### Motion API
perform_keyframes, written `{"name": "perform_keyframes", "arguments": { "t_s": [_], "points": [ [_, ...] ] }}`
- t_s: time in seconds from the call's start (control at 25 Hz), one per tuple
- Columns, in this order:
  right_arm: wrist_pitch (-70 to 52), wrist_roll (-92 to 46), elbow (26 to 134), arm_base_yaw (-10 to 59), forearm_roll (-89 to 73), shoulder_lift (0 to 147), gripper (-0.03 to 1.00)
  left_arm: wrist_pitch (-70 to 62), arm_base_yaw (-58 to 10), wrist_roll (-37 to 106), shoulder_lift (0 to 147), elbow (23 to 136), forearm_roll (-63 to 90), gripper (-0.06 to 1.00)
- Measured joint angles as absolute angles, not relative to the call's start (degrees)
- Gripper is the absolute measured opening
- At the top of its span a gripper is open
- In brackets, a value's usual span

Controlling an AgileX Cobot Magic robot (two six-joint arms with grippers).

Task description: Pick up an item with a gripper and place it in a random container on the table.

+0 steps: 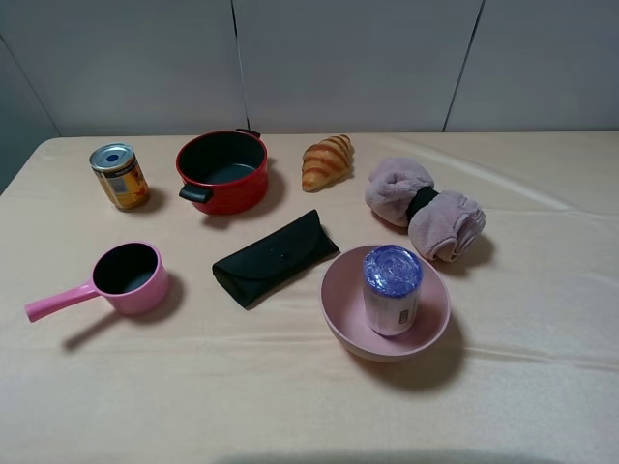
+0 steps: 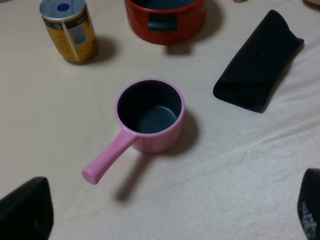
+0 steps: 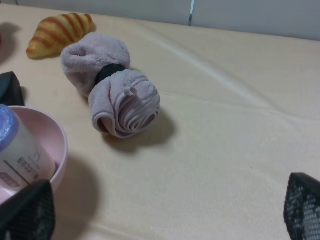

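the item (image 1: 392,289) already stands upright inside the pink bowl (image 1: 337,300) toward the near right of the tabletop (image 1: 542,387), so the placing looks done; the likeliest upset is a tip-over, since the tall cylinder sits on a curved floor and any nudge to the rim could topple it. the right end effector (image 3: 165,210) is spread wide and empty just beside the bowl, so a careless sweep would cause that. the left end effector (image 2: 170,212) is also released, near the pink saucepan (image 2: 145,120). the near edge and far right corner lie open; the rolled towel (image 1: 426,208) crowds the bowl's far side
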State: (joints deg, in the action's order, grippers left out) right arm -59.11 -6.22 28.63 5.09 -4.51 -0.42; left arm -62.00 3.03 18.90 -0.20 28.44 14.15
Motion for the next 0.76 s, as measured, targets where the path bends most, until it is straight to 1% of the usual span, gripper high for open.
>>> {"name": "perform_keyframes", "arguments": {
  "t_s": [0.76],
  "points": [
    [-59.11, -6.22, 28.63, 5.09, -4.56, -0.42, 0.69, -62.0, 3.03, 18.91, -0.2, 28.44, 14.15, 0.99]
  ]
}}
